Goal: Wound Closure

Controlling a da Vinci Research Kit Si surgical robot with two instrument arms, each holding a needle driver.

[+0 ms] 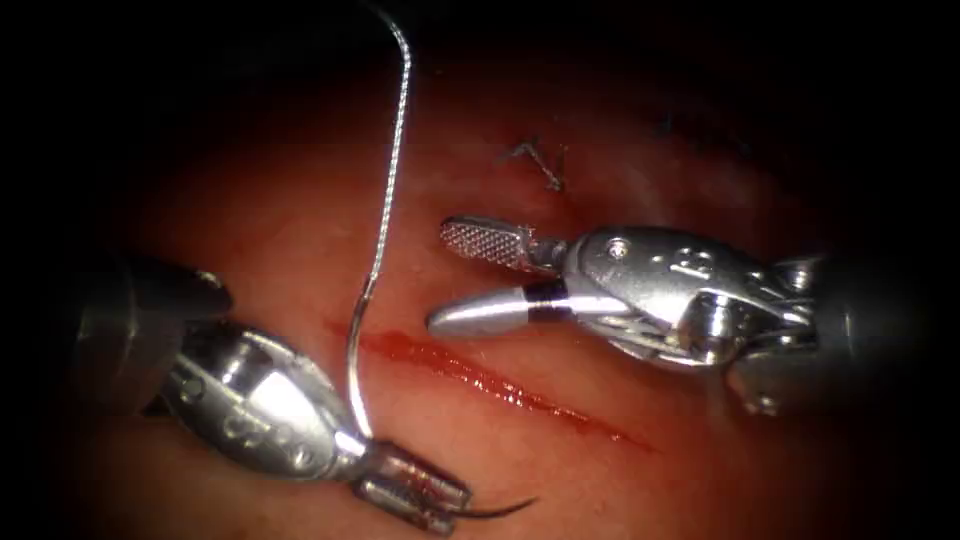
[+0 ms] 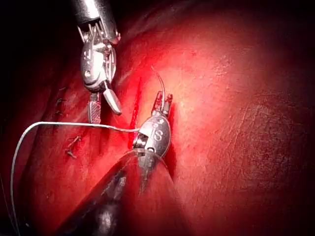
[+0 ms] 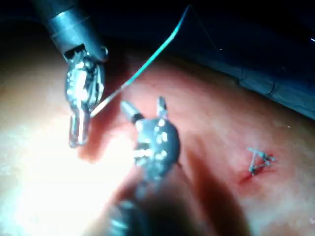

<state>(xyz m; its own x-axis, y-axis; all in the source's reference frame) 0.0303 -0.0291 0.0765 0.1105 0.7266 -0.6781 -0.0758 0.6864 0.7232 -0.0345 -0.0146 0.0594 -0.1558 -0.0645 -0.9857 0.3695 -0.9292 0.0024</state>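
While the left arm's tool (image 1: 415, 495) is pinching the curved needle (image 1: 420, 470) between its fingers, the needle's pointed end is sticking out past them toward the right, and the rest of the curve is rising up from the fingers across the left end of the cut (image 1: 490, 380). The hold is sitting close to the pointed end. The needle appears to be clear of the tissue rather than in it, though where it crosses the cut cannot be told for certain. The thread (image 1: 395, 150) is running on from the needle's blunt end toward the tissue's far edge. The right arm's tool (image 1: 460, 280) is hovering just beyond the cut on its far side with fingers spread, holding nothing. A finished stitch (image 1: 540, 165) with short cut ends is lying farther back.

As a judgement, a needle-handling step is in hand before a bite at the open cut, where red fluid is lying. The next move is calling for a steady hold, with the point squared to the cut's edge.

Small stamped marks are showing on both tools' metal housings, but they cannot be read.
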